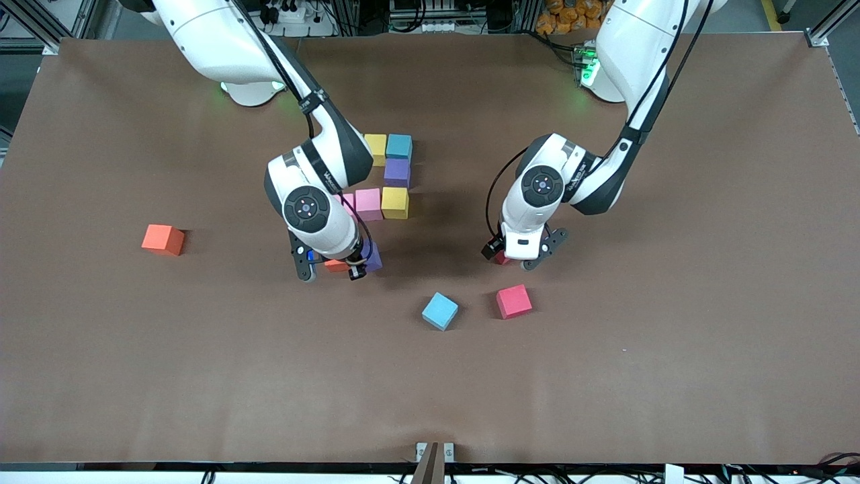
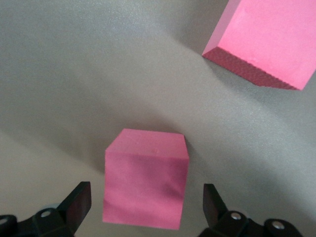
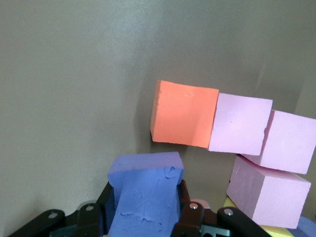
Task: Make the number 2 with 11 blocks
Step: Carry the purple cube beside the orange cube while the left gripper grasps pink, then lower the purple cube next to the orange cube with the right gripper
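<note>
The brown table (image 1: 134, 376) spreads wide under both my arms, and on it the number 2 (image 1: 386, 176) is only partly built: a yellow cube (image 1: 375, 146) and a teal cube (image 1: 399, 146) in the row farthest from the front camera, a purple cube (image 1: 397, 172) under the teal one, then a pink cube (image 1: 368, 204) and a second yellow cube (image 1: 395, 202) in the next row, with more rows partly hidden under my right arm. Loose blocks lie apart from it: an orange cube (image 1: 162, 239) toward the right arm's end, and a light blue cube (image 1: 440, 310) and a red cube (image 1: 514, 301) nearer the front camera. My right gripper (image 1: 330, 263) is low at the near end of the digit, clamped on a blue-purple block (image 3: 145, 195), squeezing its foam; an orange block (image 3: 184, 114) sits just ahead of it, touching the pale pink ones (image 3: 240, 124). My left gripper (image 2: 145, 210) hangs low with its fingers (image 2: 79, 202) spread wide and holding nothing. The pink-red block (image 2: 146, 178) lies directly below and between them, its faces roughly square to my pads. I judge a straight descent would bracket it; the left arm is clearly the nearer one.
</note>
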